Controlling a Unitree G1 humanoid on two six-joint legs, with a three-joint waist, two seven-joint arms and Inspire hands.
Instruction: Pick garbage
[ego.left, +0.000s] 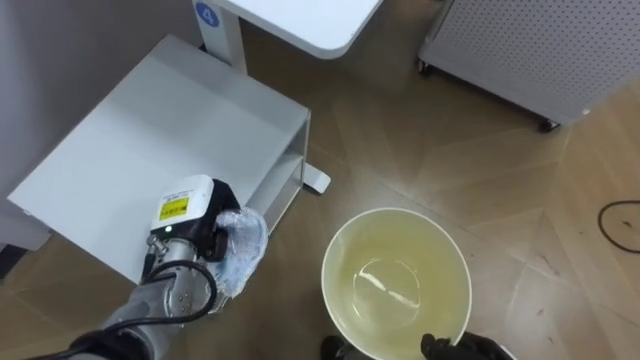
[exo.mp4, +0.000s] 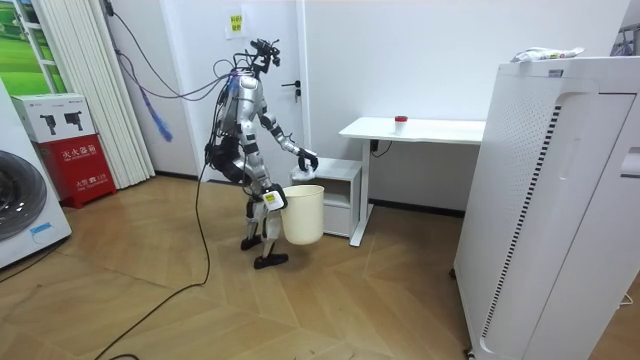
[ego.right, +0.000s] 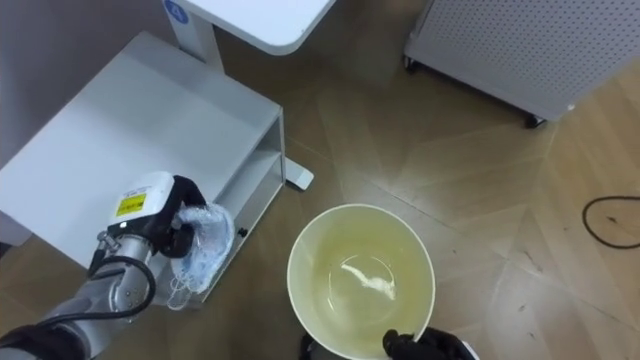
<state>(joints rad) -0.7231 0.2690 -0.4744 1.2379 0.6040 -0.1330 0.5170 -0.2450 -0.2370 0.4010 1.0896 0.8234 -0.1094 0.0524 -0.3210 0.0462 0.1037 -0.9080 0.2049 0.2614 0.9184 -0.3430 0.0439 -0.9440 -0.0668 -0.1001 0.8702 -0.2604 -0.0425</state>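
The robot stood on a brown wood floor (ego.left: 430, 150), bent a little, right by a low white cabinet (ego.left: 170, 130). A big white box with lots of tiny holes (ego.left: 530, 50) stood well away from it. A white desk (ego.left: 310, 20) stood just beside the cabinet.

A round, pale yellow bin (ego.left: 332, 265) hung in front of the robot, up off the floor, as the room view showed. The right hand (ego.left: 458, 349) held the bin at its near edge, with dark fingers curled over the rim. A pale streak showed at the bottom of the bin, but I could not tell what it was.

The left hand (ego.left: 190, 240) was closing round the garbage (ego.left: 242, 245), a crumpled white and bluish wad. The wad was at the cabinet's front edge, near the bin but not in it.
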